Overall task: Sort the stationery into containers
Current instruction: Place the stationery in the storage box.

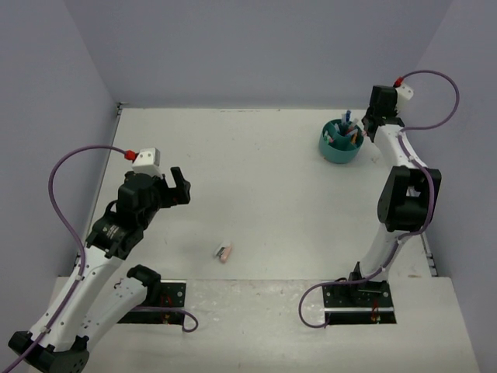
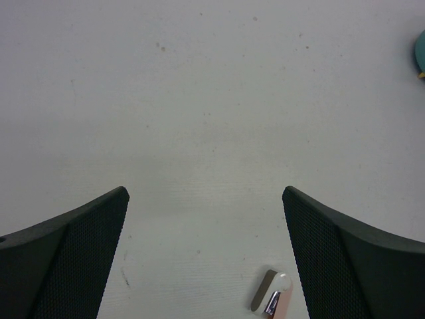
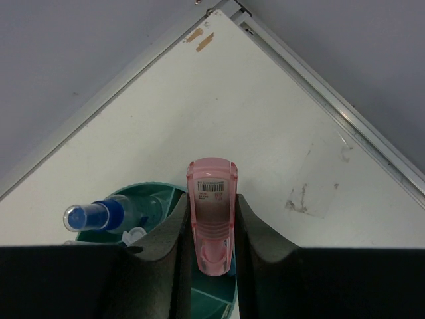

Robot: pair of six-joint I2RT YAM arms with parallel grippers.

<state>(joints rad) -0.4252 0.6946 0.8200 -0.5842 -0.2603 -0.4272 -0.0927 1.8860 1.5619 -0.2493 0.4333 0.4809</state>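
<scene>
My right gripper (image 3: 211, 201) is shut on a short translucent pink highlighter (image 3: 211, 219) with a barcode label. It holds the highlighter upright over the round teal container (image 3: 158, 194) at the table's far right (image 1: 339, 143). A blue-capped bottle (image 3: 99, 215) and several pens (image 1: 347, 128) stand in the container's compartments. One small pink-and-white stationery piece (image 1: 224, 252) lies alone on the table near the front. My left gripper (image 1: 180, 189) hovers open to the upper left of that piece. In the left wrist view the piece (image 2: 272, 292) shows beside the right finger (image 2: 345, 259).
The table's far right corner with its metal edge rail (image 3: 332, 93) lies just behind the container. A worn patch (image 3: 312, 189) marks the tabletop there. The container's rim (image 2: 420, 53) shows at the right edge of the left wrist view.
</scene>
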